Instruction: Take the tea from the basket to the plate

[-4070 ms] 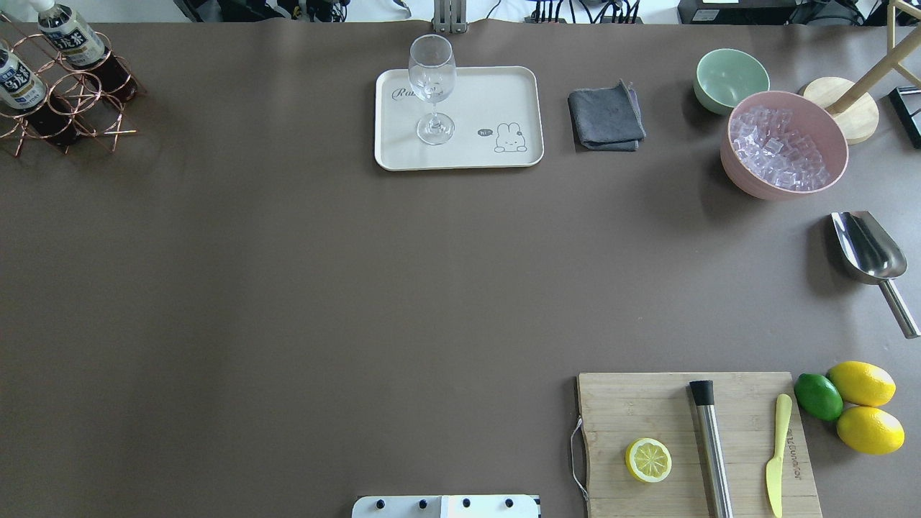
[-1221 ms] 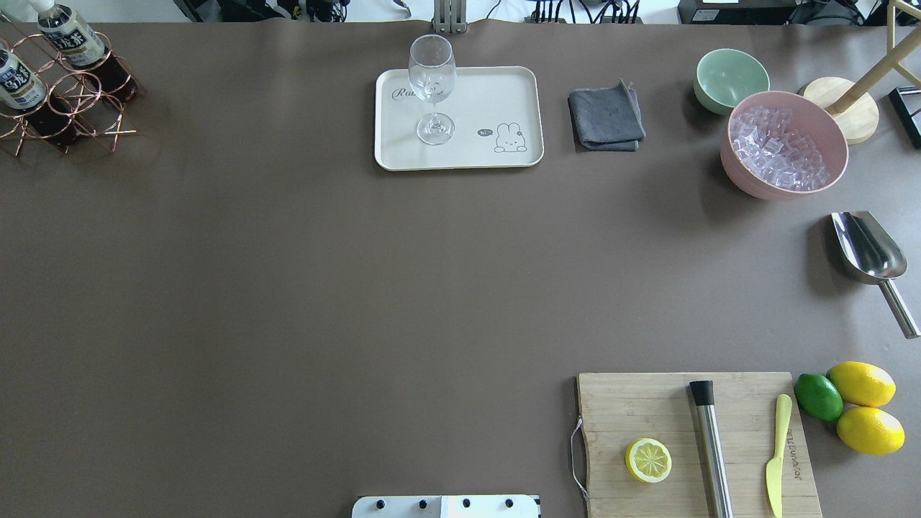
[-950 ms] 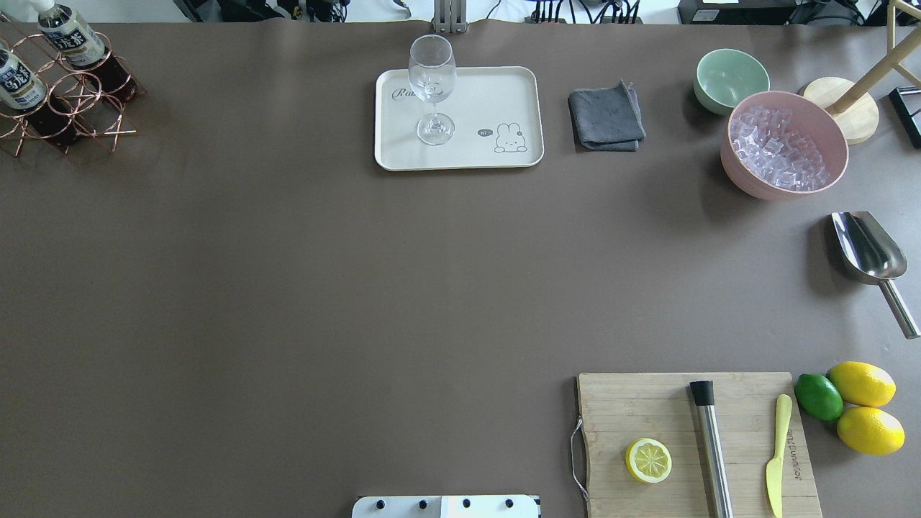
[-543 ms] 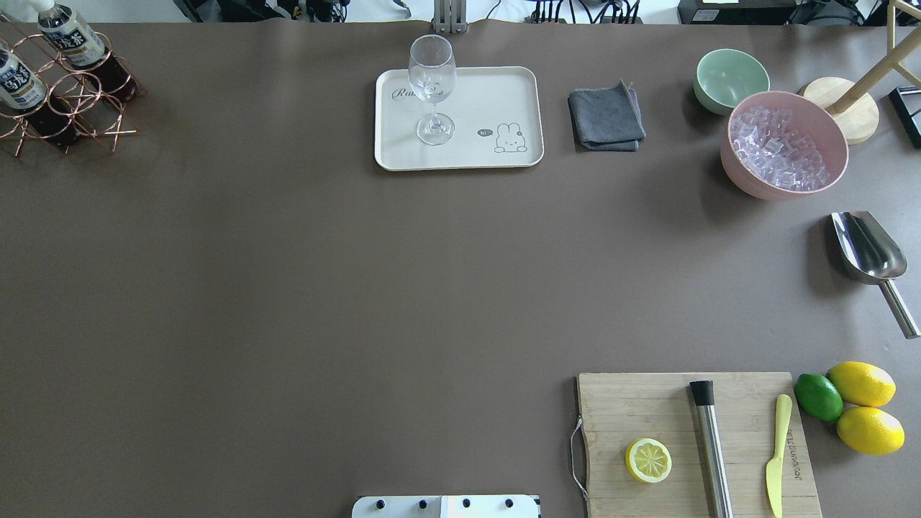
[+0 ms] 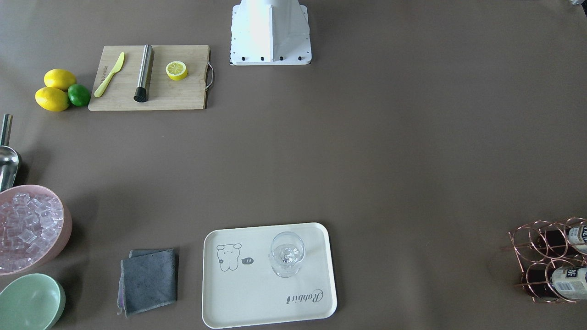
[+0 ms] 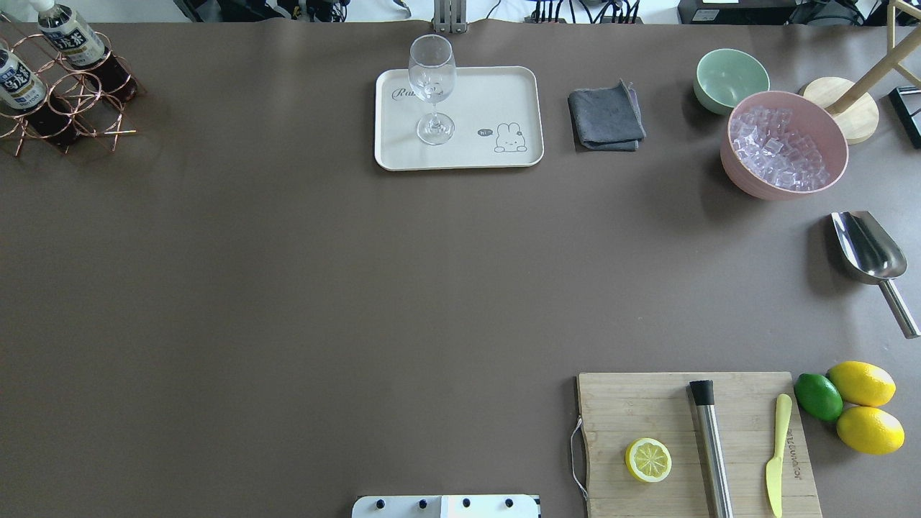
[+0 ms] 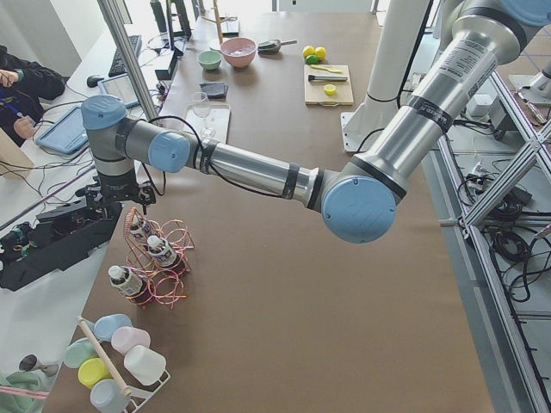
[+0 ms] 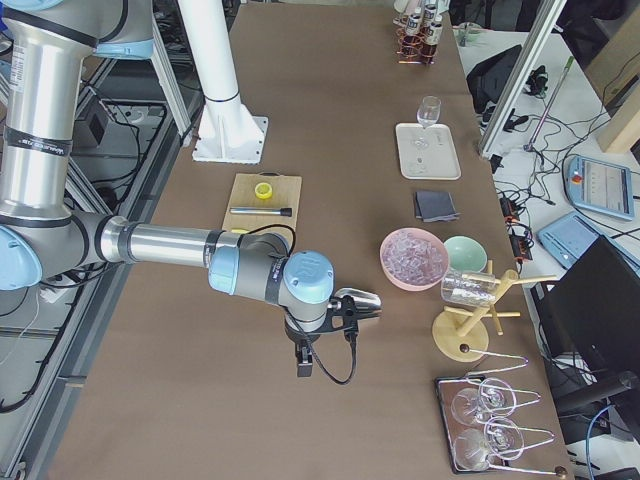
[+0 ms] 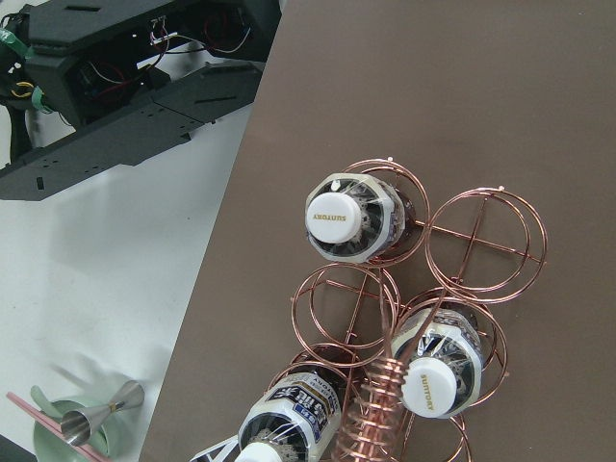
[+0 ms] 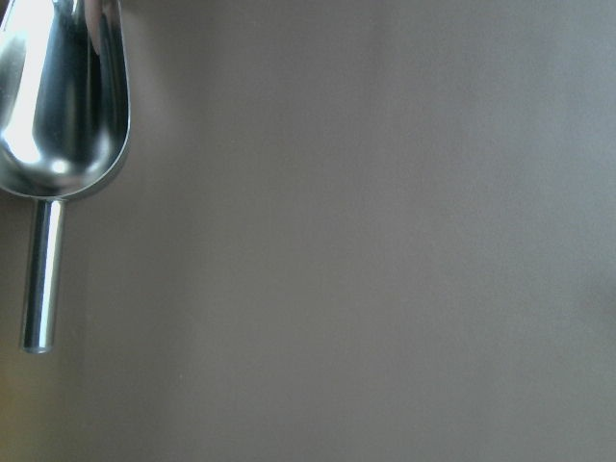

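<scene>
Three small clear plastic bottles of dark brown tea with white screw caps are seen from the left wrist camera, each seated in a ring of the copper wire basket [image 9: 358, 310]. One tea bottle [image 9: 345, 219] is fully shown. A second bottle [image 9: 438, 371] is partly crossed by the basket's coiled handle. A third bottle [image 9: 284, 423] is cut off by the lower edge. In the overhead view the basket is clipped by the left edge and only two bottles can be made out.

The left gripper [image 7: 119, 203] hangs just above the basket, and it is wide open. The right gripper [image 8: 304, 362] is well apart from the basket, and it is wide open too.

The cream rectangular plate [image 6: 496, 93] lies well apart from the basket and carries a clear stemmed glass [image 6: 432, 86].
</scene>
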`<state>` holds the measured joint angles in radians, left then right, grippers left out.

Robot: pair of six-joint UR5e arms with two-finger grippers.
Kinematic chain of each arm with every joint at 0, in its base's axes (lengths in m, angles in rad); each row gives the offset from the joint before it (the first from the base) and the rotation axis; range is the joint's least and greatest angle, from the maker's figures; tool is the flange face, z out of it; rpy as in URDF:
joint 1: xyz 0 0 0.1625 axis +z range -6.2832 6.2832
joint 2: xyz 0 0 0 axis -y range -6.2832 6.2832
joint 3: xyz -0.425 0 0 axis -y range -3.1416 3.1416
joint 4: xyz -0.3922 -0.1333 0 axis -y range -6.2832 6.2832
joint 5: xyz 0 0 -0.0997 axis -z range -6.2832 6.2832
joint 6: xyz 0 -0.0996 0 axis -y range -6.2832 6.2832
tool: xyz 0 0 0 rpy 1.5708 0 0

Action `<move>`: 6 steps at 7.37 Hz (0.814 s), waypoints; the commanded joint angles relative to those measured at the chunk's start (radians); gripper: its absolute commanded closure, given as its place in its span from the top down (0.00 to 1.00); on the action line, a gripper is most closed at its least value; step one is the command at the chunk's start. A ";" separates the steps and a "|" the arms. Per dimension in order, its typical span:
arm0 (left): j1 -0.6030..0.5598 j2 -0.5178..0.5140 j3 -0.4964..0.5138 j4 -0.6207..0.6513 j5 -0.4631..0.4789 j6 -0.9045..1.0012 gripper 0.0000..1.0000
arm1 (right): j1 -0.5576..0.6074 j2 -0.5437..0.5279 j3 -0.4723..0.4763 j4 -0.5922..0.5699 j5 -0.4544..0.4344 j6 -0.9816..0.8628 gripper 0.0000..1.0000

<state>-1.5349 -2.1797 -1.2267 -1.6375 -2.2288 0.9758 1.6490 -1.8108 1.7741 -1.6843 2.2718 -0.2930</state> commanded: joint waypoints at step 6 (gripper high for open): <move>0.007 -0.005 0.053 -0.002 -0.043 0.006 0.40 | 0.000 0.001 0.002 0.000 0.003 0.003 1.00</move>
<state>-1.5269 -2.1899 -1.1718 -1.6407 -2.2444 0.9779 1.6490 -1.8106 1.7739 -1.6843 2.2738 -0.2921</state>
